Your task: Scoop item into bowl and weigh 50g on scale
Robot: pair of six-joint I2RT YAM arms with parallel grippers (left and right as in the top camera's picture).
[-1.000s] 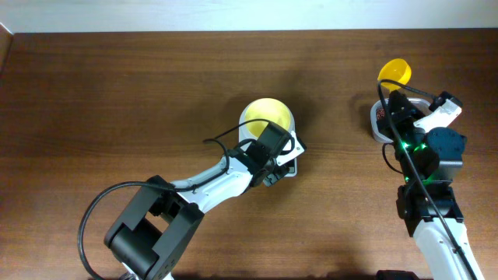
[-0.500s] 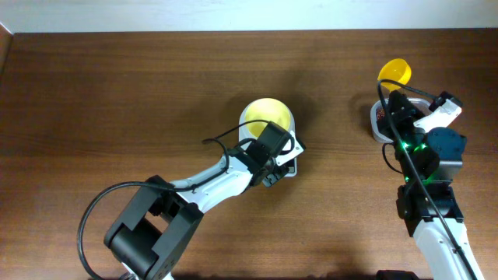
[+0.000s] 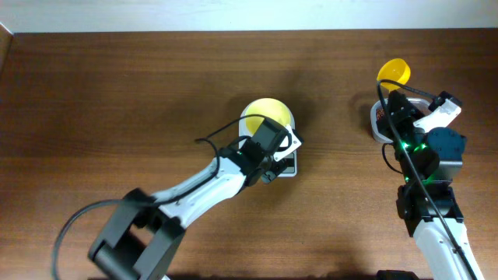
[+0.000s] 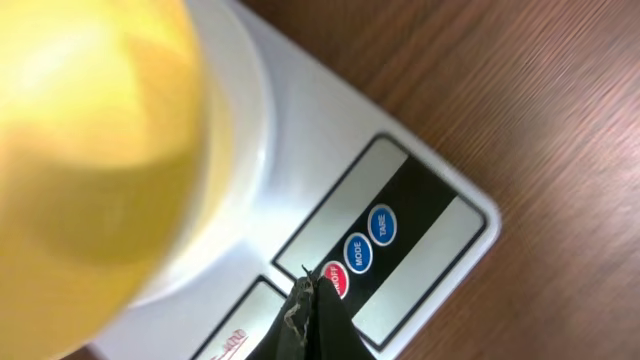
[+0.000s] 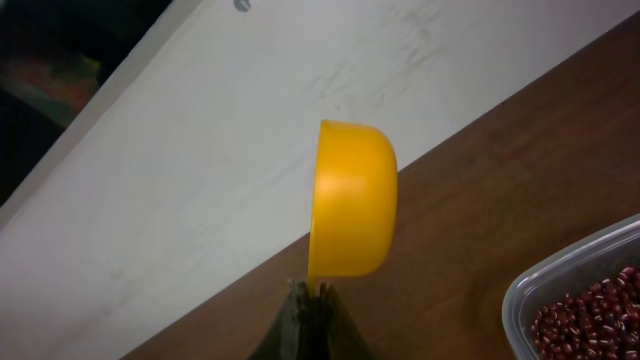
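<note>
Left arm reaches diagonally from the lower left of the table [image 3: 117, 85] to its centre. The left gripper [image 4: 308, 300] points down at the front panel of the scale [image 4: 420, 230], fingers pressed together, tip at the red button [image 4: 336, 280]. The bowl [image 3: 268, 117] sits on the scale's platform. Right arm extends along the right edge, forearm pointing away. The right gripper [image 5: 312, 302] pinches the handle of the scoop [image 5: 352, 200], whose cup is turned on its side beyond the fingertips. The beans [image 5: 590, 305] lie in the tub [image 5: 560, 265], just beside the right gripper and well apart from the scale.
</note>
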